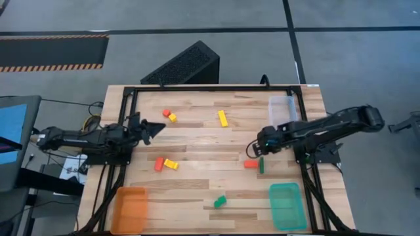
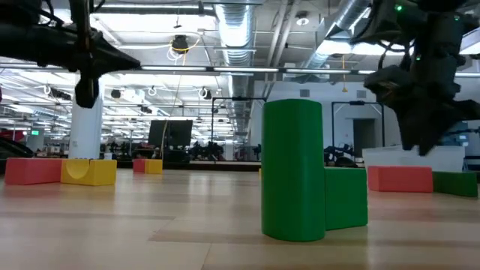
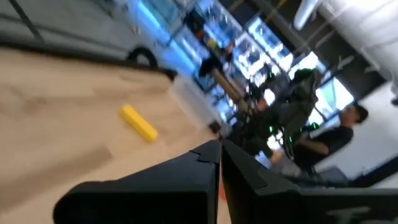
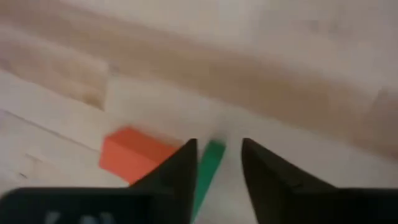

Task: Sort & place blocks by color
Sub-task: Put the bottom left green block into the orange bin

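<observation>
Several blocks lie or stand on the wooden table: a red (image 1: 167, 113) and a yellow chunk (image 1: 172, 118), a yellow bar (image 1: 223, 118), a red (image 1: 159, 163) and yellow pair (image 1: 171, 164), two green blocks (image 1: 220, 201), a red chunk (image 1: 251, 164) and a thin green bar (image 1: 261, 165). My right gripper (image 1: 257, 149) hovers open above that green bar (image 4: 210, 160), one finger on either side of it, with the red chunk (image 4: 134, 155) outside them; it touches neither. My left gripper (image 1: 155, 129) moves, shut, near the table's left edge, holding nothing.
An orange tray (image 1: 129, 210) sits at the near left corner, a teal tray (image 1: 287, 205) at the near right and a clear tray (image 1: 282, 107) at the far right. A black box (image 1: 184, 64) stands beyond the far edge. A person (image 3: 339, 134) stands beyond the table.
</observation>
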`<act>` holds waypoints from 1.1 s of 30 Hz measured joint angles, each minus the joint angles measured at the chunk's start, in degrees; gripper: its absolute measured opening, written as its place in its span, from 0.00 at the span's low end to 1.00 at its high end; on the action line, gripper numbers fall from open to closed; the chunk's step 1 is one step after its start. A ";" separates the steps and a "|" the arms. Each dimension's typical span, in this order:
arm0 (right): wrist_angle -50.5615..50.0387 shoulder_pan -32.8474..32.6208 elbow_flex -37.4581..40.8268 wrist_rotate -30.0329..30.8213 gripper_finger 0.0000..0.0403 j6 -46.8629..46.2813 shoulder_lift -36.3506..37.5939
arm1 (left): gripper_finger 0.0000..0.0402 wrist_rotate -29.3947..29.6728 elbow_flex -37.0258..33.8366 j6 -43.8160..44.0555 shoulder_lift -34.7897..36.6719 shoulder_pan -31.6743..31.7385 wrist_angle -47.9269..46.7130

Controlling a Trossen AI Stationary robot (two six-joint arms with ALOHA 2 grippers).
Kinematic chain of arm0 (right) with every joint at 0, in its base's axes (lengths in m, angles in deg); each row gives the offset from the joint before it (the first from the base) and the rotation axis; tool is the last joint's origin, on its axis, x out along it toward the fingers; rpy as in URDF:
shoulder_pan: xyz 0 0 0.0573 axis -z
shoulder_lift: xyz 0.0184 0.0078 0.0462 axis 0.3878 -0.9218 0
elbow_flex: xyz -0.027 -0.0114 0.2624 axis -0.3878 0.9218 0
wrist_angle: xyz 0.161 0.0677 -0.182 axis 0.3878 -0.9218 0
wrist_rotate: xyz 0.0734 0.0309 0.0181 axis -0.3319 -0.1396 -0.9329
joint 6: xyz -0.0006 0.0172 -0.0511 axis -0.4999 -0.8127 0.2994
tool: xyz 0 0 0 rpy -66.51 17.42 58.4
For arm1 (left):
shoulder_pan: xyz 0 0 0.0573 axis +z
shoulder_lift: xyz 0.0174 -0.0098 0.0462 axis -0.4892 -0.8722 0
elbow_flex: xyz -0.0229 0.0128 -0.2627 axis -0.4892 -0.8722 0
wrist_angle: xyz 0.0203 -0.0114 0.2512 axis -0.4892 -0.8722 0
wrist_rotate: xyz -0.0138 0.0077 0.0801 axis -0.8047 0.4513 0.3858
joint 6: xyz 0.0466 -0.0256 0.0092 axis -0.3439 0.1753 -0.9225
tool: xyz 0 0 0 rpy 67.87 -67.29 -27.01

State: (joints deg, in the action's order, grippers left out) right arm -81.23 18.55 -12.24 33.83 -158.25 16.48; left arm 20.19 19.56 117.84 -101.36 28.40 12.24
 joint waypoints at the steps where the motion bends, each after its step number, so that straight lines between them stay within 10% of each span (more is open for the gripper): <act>1: -0.17 -0.95 0.00 -0.13 0.47 -1.46 -0.93 | 0.02 -1.23 0.00 0.41 -1.43 0.00 0.58; 16: 4.28 -0.76 0.00 -3.01 0.63 -4.53 -5.36 | 0.38 -2.72 6.15 -5.84 -19.46 1.72 7.56; 33: 1.01 -3.10 0.00 -6.15 0.63 -6.08 -1.44 | 0.41 0.25 19.73 -17.09 -38.59 -1.05 2.81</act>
State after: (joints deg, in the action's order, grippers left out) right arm -80.22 15.45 -12.24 27.67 -164.33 15.04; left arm 20.44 39.29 100.75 -139.95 27.35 15.05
